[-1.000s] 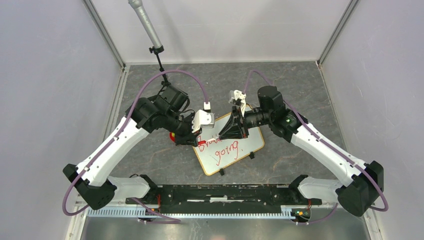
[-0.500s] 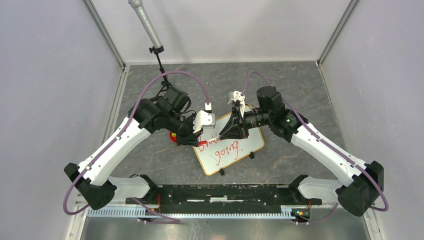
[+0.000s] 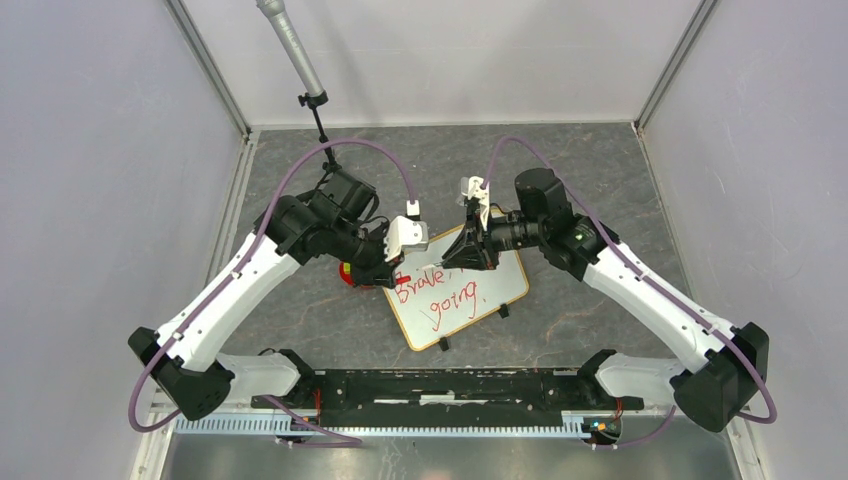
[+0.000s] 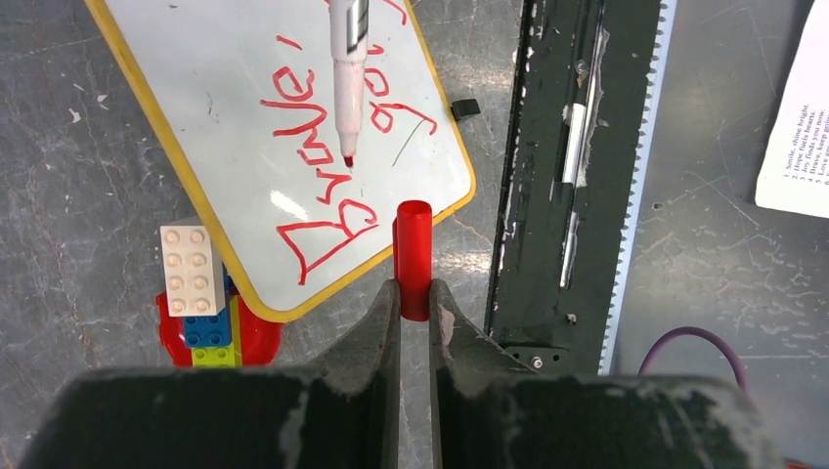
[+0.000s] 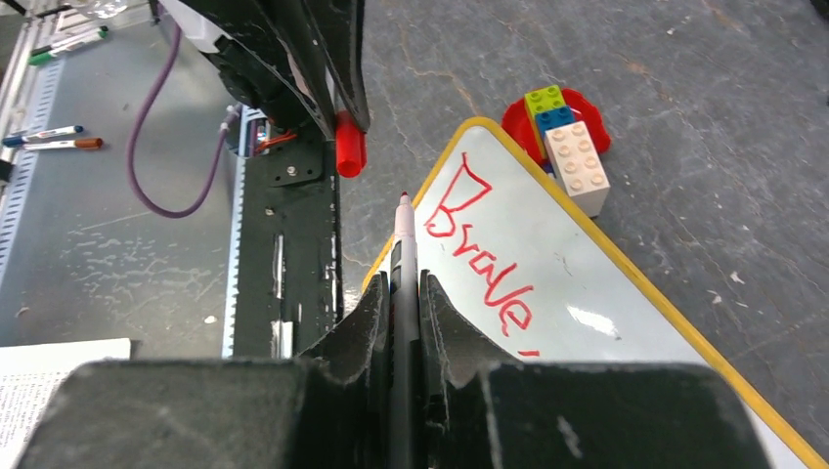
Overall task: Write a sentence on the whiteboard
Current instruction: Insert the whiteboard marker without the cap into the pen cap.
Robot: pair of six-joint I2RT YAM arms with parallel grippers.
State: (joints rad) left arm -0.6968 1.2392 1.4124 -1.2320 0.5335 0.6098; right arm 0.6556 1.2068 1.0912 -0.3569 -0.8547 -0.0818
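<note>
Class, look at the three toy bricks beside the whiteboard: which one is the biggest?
The cream brick, with eight studs; the blue brick and green brick beside it are clearly smaller.

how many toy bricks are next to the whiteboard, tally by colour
cream brick: 1
blue brick: 1
lime-green brick: 1
total: 3 bricks, sitting together on a red round base at the edge of the whiteboard

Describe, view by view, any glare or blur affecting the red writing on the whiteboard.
Left wrist: small glare patch on the whiteboard, the sentence sharp, the left gripper slightly soft. Right wrist: similar glare streak, lettering crisp. Top external: even light, lettering small.
</note>
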